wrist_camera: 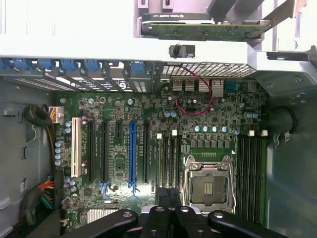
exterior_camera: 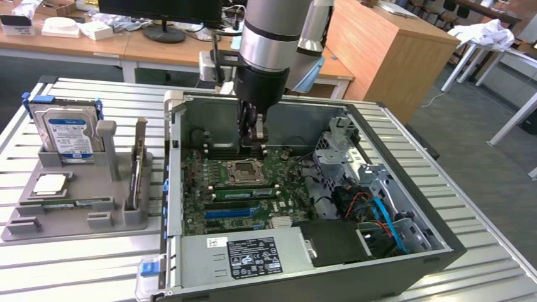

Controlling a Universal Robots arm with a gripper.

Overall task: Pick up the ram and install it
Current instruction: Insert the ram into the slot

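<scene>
So I've got the PC case [exterior_camera: 293, 189] lying on its side on the slatted counter [exterior_camera: 470, 207] with the panel off, which is why the motherboard [exterior_camera: 243, 189] faces straight up and the arm can come down from above. The spare parts sit in a grey holder [exterior_camera: 80, 201] at the exterior view's left, each in its own slot so they stay put: the hard drive [exterior_camera: 65, 133] stands upright at the back and the processor chip [exterior_camera: 49, 184] lies flat in front of it.

The pincer [exterior_camera: 255, 133] is high above the motherboard, right over the memory slots beside the empty CPU socket [exterior_camera: 243, 168]. It's pinched fully together, and in the wrist view the black fingers [wrist_camera: 168, 196] sit touching. I think there's nothing between them, though a thin board edge-on would be hard to spot.

A ram [exterior_camera: 243, 192] stick already sits seated in a slot just past the socket, well apart from the pincer.
</scene>
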